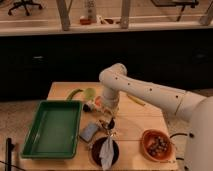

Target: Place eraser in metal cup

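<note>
Dark cabinets and a pale counter fill the background behind a light wooden table (pixel 135 117). 1 white robot arm (pixel 150 92) reaches in from the right and bends down over the middle of the table, ending in the gripper (pixel 107 126), which hangs low between the flat blue-grey rectangular pad (pixel 89 132) and the table's centre. Its fingers are drawn together; whether the small oblong eraser sits between them cannot be told, since nothing there is distinct enough to name. Directly at the gripper lies a small dark round shape that may be the metal cup (pixel 109 122), partly hidden by the fingers. On the left rests a green rectangular plastic tray (pixel 52 127). Behind the gripper stand an orange-red cup with white rim (pixel 99 101) and a green curved object (pixel 75 94). Near the front edge sits a dark round bowl (pixel 105 151) holding a pale cloth-like item, and to the right a brown bowl (pixel 156 142) with small dark contents.
</note>
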Tool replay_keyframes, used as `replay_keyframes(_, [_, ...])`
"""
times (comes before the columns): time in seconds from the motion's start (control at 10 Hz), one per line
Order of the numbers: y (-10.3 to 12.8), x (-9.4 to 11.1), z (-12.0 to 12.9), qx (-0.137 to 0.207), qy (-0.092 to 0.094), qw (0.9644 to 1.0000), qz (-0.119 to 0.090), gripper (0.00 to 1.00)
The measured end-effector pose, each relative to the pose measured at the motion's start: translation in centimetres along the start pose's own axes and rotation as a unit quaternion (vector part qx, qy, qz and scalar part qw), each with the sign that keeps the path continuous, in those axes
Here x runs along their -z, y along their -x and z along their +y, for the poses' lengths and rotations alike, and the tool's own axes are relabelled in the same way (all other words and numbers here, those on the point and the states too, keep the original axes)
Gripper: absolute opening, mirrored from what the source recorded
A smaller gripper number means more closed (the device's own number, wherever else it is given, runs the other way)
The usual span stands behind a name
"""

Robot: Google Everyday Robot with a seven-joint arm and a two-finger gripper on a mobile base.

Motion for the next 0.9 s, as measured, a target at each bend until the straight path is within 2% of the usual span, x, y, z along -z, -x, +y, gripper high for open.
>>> replay_keyframes(0.4, [2.1, -0.4, 0.5, 0.039, -0.001, 0.9992, -0.011, 0.0])
replay_keyframes(0.8, [3.2, -0.4, 0.8, 0.058, -0.001, 0.9983, -0.013, 0.0])
replay_keyframes(0.9, [3.5, -0.2, 1.1, 0.062, -0.003, 0.9979, -0.014, 0.12])
